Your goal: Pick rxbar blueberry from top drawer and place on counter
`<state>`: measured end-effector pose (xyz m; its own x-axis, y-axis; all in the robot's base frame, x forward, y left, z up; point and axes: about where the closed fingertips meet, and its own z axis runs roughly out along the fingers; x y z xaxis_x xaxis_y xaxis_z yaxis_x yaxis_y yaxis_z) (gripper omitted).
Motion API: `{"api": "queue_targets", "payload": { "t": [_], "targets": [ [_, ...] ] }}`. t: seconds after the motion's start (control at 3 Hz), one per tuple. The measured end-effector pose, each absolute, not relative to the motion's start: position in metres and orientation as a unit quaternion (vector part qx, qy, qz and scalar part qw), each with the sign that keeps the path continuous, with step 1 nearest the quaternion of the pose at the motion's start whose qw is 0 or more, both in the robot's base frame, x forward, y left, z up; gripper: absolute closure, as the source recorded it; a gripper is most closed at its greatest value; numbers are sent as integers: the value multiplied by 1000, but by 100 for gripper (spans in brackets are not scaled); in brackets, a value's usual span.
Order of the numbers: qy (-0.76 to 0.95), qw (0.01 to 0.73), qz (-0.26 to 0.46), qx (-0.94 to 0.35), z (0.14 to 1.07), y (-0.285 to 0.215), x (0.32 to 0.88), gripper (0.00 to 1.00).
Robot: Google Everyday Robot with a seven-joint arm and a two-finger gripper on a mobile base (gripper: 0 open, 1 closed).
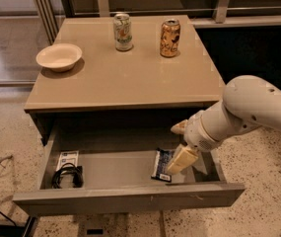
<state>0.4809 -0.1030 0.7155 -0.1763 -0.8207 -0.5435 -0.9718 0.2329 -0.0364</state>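
Observation:
The rxbar blueberry (159,164), a dark navy bar with white lettering, lies flat on the floor of the open grey top drawer (125,199), right of its middle. My gripper (180,143) reaches into the drawer from the right on a white arm. It is open, with one cream finger (182,159) just over the bar's right edge and the other finger (179,127) higher, toward the drawer's back. It holds nothing. The tan counter (125,78) sits above the drawer.
A white card with a black cable coil (67,171) lies at the drawer's left end. On the counter stand a cream bowl (58,57), a green-white can (122,31) and an orange can (169,37). The speckled floor surrounds the table.

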Motion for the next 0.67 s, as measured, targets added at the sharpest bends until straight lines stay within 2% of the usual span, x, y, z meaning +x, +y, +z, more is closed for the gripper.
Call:
{"api": "queue_targets", "payload": {
  "t": [0.33, 0.67],
  "targets": [
    [750, 234, 164, -597, 711, -102, 482, 32],
    [750, 236, 163, -595, 707, -102, 483, 32]
  ]
}}
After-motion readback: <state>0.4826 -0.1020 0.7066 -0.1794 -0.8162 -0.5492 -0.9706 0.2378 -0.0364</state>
